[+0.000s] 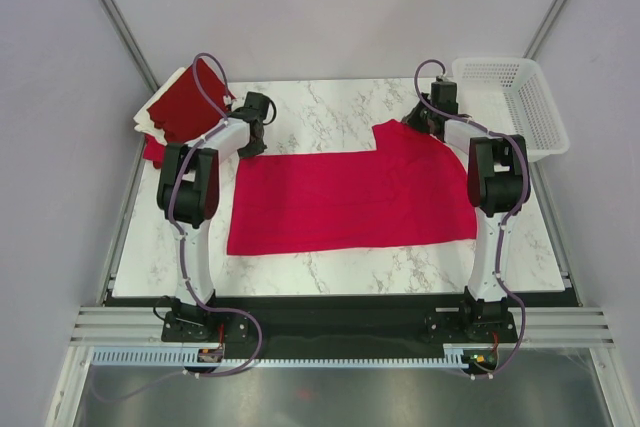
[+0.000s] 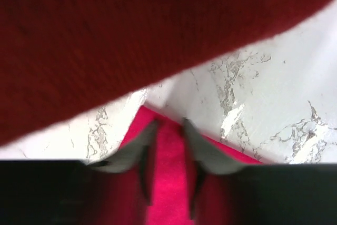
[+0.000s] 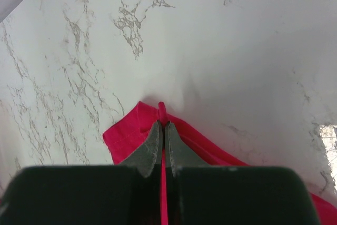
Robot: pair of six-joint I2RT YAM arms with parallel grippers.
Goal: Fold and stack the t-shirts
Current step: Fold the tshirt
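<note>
A bright crimson t-shirt (image 1: 350, 197) lies spread flat across the middle of the marble table (image 1: 320, 102). My left gripper (image 1: 251, 149) hovers at the shirt's far left corner. In the left wrist view the gripper (image 2: 168, 122) is blurred, its fingers apart with crimson fabric (image 2: 168, 183) lying between them. My right gripper (image 1: 415, 123) is at the shirt's far right sleeve. In the right wrist view it (image 3: 163, 124) is shut on a pinched fold of the crimson shirt (image 3: 129, 133). A pile with a dark red shirt (image 1: 185, 102) on top, a cream one (image 1: 148, 115) under it and a red one (image 1: 154, 152) sits far left.
A white lattice basket (image 1: 515, 97) stands at the far right corner. The dark red shirt of the pile fills the top of the left wrist view (image 2: 131, 35). Bare marble lies along the far edge and the near edge.
</note>
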